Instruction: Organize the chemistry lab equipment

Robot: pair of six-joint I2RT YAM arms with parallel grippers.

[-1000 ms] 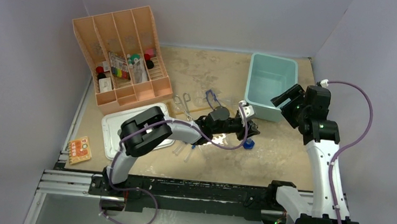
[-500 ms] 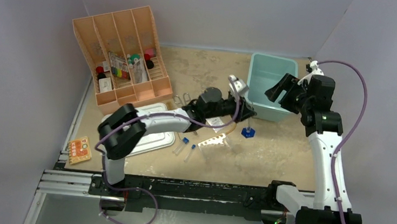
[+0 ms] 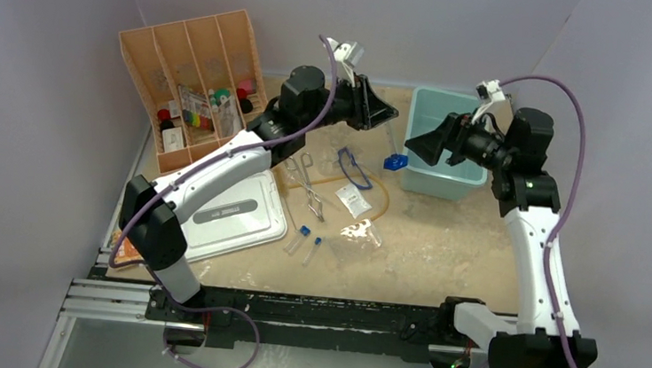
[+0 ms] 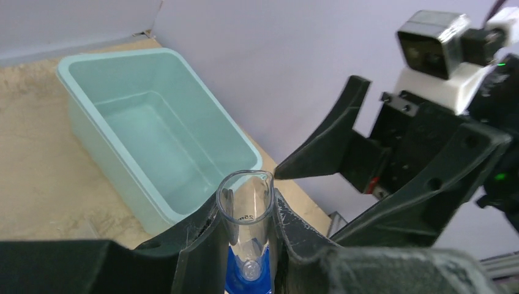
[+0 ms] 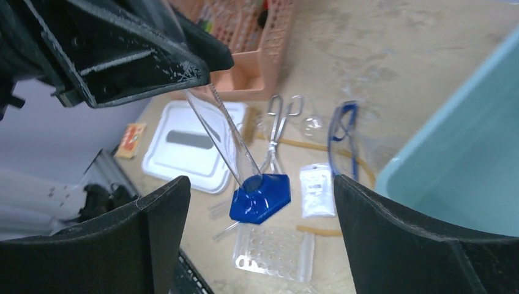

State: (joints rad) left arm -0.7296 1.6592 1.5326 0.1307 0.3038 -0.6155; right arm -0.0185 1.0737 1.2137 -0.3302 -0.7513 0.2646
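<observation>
Sandy tabletop (image 3: 459,249); left jaws clenched on blue-based piece (image 3: 394,161) near teal bin (image 3: 438,183); right jaws released; piece's print illegible.

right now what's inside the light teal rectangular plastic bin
Nothing shows inside the light teal rectangular plastic bin: the left wrist view shows its floor bare. Its near wall hides the strip just behind it, and from above the right gripper covers part.

left fingers (image 3: 375,110): lifted blue-based cylinder (image 3: 394,161) off surface (image 3: 451,244) | cylinder: now beside teal bin (image 3: 434,183) | right fingers (image 3: 430,143): swung toward it, spread
</observation>
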